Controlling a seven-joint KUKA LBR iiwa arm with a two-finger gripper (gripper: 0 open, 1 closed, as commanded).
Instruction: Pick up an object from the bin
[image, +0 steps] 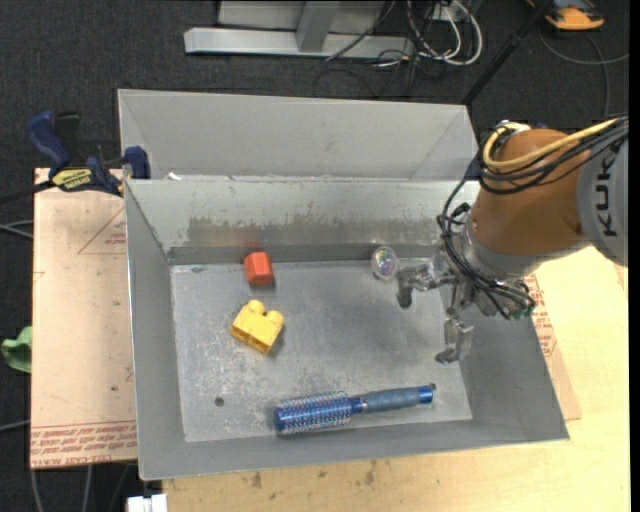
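My gripper (428, 320) hangs over the right part of the bin floor, open, with bare floor between its two fingers. A small clear, shiny ball (384, 263) lies by the back wall, just up and left of the nearer finger (405, 292) and apart from it. A blue hairbrush (350, 407) lies lengthwise along the front of the bin, below the gripper, its handle end pointing right.
A yellow toy brick (258, 326) sits at the left middle of the floor. A small red-orange block (258, 268) rests against the back wall at the left. The arm with its orange cover reaches in over the right rim.
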